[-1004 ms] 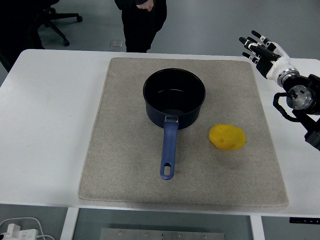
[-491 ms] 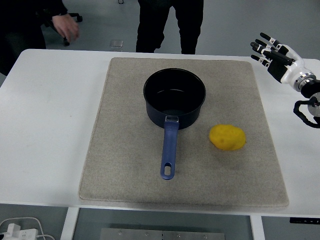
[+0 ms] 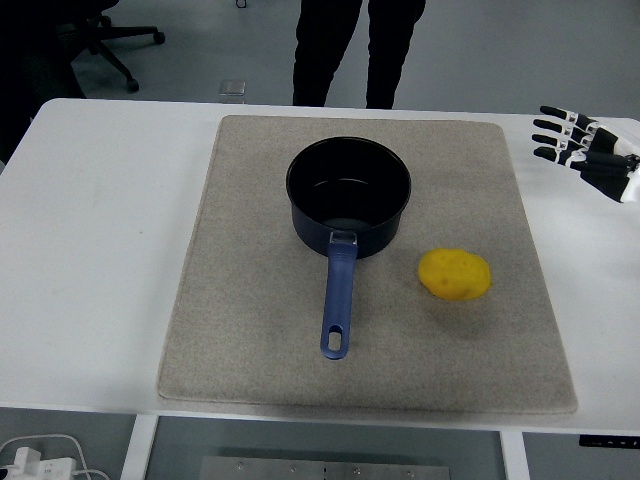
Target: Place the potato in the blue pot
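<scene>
We have yet to grasp the rounded yellow potato (image 3: 455, 274), which lies on the beige fabric mat (image 3: 250, 330) just right of the dark blue metal pot (image 3: 348, 196) with its long handle. Our right hand (image 3: 590, 153) hovers at the far right, fingers (image 3: 556, 132) spread and empty. We should approach from above, clear of the handle. The white table (image 3: 100, 230) stands in a grey-floored room; a person's legs (image 3: 365, 50) show beyond it.

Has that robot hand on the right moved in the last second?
Yes. The right hand has drawn back rightward, away from the mat, toward the picture's edge, fingers spread, holding nothing.
</scene>
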Action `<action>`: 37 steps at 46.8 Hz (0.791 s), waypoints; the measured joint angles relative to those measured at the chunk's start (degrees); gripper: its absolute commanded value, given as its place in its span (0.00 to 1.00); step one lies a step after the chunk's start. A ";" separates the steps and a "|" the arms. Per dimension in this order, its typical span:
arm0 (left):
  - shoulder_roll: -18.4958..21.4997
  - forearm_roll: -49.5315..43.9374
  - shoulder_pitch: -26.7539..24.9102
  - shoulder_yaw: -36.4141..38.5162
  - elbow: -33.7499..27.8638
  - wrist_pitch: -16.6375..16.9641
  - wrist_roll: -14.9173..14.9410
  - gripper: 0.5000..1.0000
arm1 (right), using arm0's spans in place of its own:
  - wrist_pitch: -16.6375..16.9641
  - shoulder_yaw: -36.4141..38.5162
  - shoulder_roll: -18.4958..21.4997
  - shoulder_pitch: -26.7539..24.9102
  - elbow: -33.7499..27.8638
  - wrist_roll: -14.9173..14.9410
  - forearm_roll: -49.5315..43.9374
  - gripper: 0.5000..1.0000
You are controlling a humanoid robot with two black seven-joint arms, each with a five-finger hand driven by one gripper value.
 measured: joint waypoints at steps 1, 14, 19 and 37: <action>0.00 0.00 0.00 0.00 0.00 0.00 0.00 0.99 | 0.26 0.00 -0.27 -0.07 0.03 0.86 -1.37 0.86; 0.00 0.00 -0.03 0.00 0.00 0.00 0.00 0.99 | 0.31 -0.02 -4.49 -2.92 6.89 12.58 -18.73 0.84; 0.00 0.00 -0.08 0.00 0.00 0.00 -0.01 0.99 | -0.58 -0.03 -6.07 -4.11 10.15 16.28 -21.80 0.84; 0.00 0.08 -0.22 0.00 0.01 0.00 -0.06 0.99 | -15.51 -0.55 -10.72 -10.31 20.99 17.16 -36.40 0.82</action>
